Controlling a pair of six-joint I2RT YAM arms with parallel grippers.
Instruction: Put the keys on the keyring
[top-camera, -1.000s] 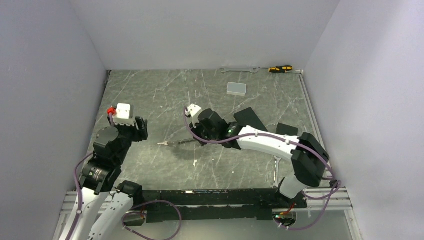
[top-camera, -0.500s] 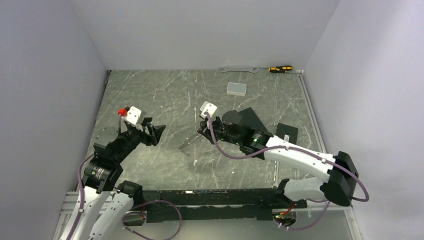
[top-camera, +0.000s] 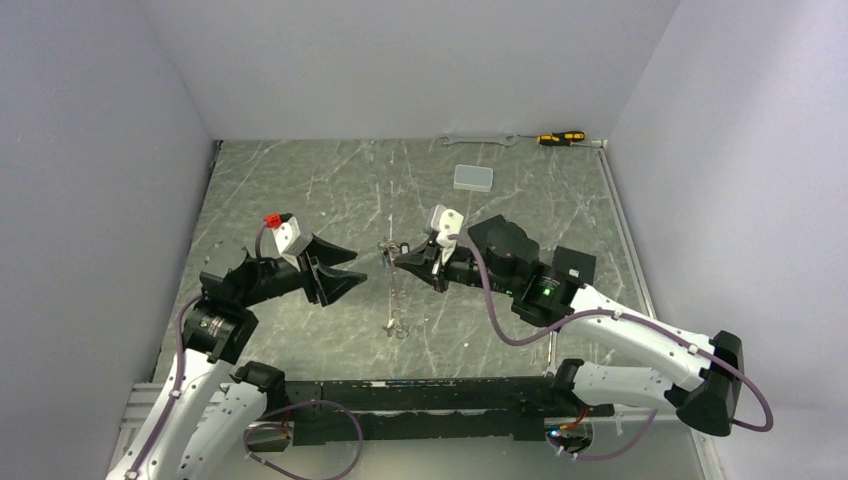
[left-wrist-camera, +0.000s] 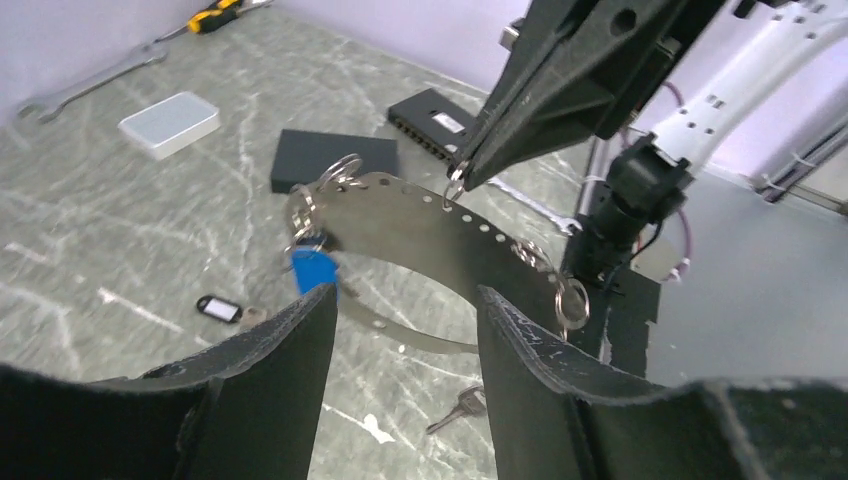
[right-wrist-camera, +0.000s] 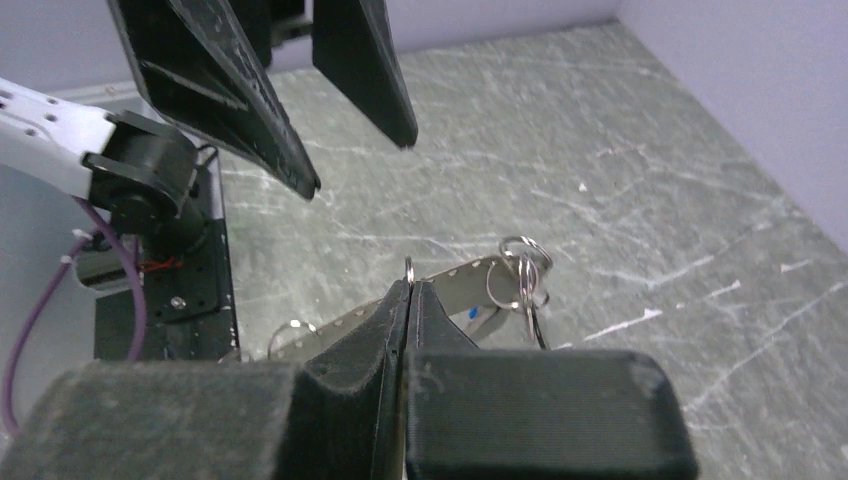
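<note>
My right gripper (top-camera: 399, 258) is shut on a small split ring at the top of the keyring (left-wrist-camera: 420, 215), a thin perforated silvery band that hangs in the air as a loop (top-camera: 396, 300). A key with a blue tag (left-wrist-camera: 313, 268) dangles from rings on the band. A black-framed white tag (left-wrist-camera: 217, 309) lies on the table below, and a bare key (left-wrist-camera: 462, 405) hangs from the keyring. My left gripper (top-camera: 358, 266) is open just left of the loop, holding nothing; the band shows between its fingers (left-wrist-camera: 300, 330). In the right wrist view the shut tips (right-wrist-camera: 409, 285) pinch the ring beside the band (right-wrist-camera: 465, 275).
A white box (top-camera: 473, 178) sits mid-back. A silver spanner (top-camera: 480, 140) and a yellow-black screwdriver (top-camera: 560, 137) lie along the back wall. Black blocks (top-camera: 575, 265) sit behind the right arm. Walls close in on three sides.
The right gripper has lifted the keyring off the table and carried it up. The left gripper has swung in toward the loop, its jaws narrowing slightly.
</note>
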